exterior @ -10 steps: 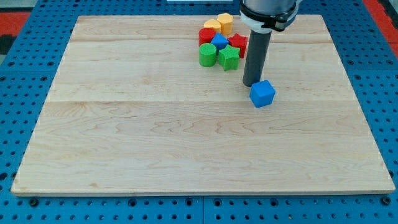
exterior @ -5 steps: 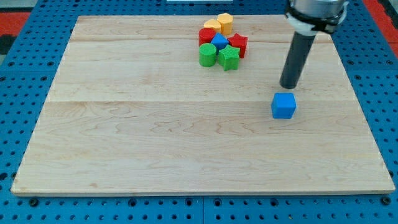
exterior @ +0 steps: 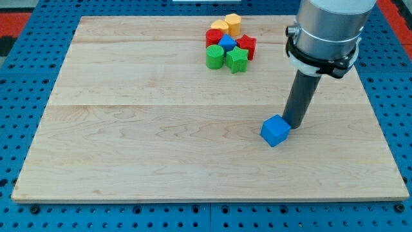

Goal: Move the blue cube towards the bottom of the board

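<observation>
Against the blue cube point(exterior: 275, 131), upper right corner, rests my tip point(exterior: 295, 124); no gripper fitted. Risk: off-centre contact could rotate the cube sideways.

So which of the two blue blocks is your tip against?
The lone blue cube low on the board; my tip sits at its upper-right edge. The other blue block is in the top cluster.

A pale, light-grained wooden board point(exterior: 161, 142) lies on a blue perforated table point(exterior: 19, 96). A bright blue cube point(exterior: 275, 131) sits right of centre. Near the top edge cluster yellow point(exterior: 233, 24), red point(exterior: 246, 45), green point(exterior: 215, 57) and blue point(exterior: 226, 43) blocks. My tip point(exterior: 295, 124) is dark grey.
</observation>
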